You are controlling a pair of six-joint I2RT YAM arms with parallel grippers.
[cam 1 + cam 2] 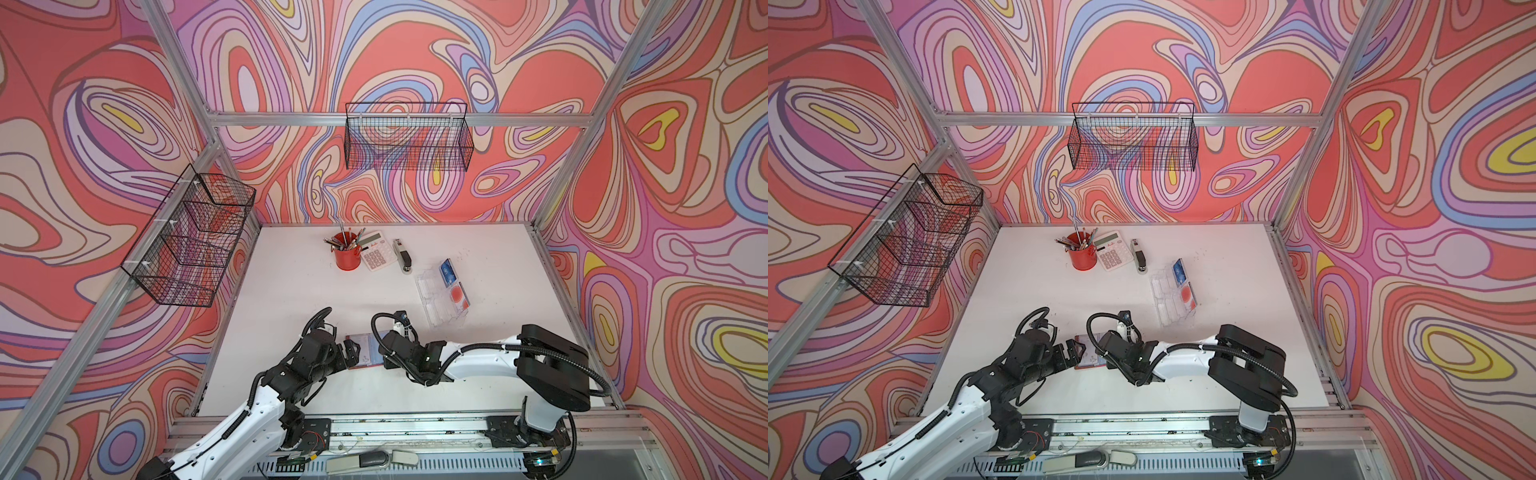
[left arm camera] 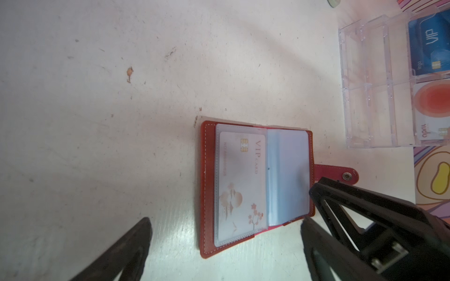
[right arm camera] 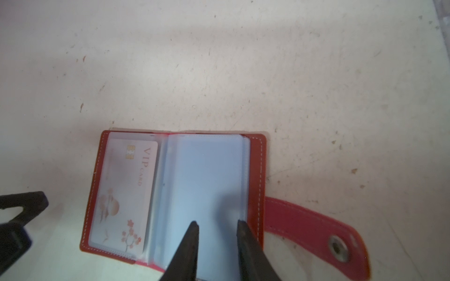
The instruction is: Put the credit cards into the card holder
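Note:
The red card holder (image 1: 365,351) (image 1: 1086,353) lies open and flat on the table between my two grippers. A pale credit card (image 2: 239,185) (image 3: 124,192) with a gold chip and blossom print sits in its left clear sleeve. My right gripper (image 3: 218,223) (image 1: 380,353) hovers over the blue-lined sleeves (image 3: 207,175) on the snap-tab side, jaws narrowly apart with nothing between them. My left gripper (image 2: 225,226) (image 1: 352,351) stands wide open at the holder's other edge. A blue credit card (image 1: 447,270) (image 2: 431,46) and a pale one with a red-orange circle (image 1: 458,296) (image 2: 433,109) lie in the tray.
The clear acrylic tray (image 1: 432,303) stands right of centre. A red pencil cup (image 1: 347,253), a calculator (image 1: 376,251) and a stapler (image 1: 402,254) line the back. Black wire baskets (image 1: 409,137) hang on the back and left walls.

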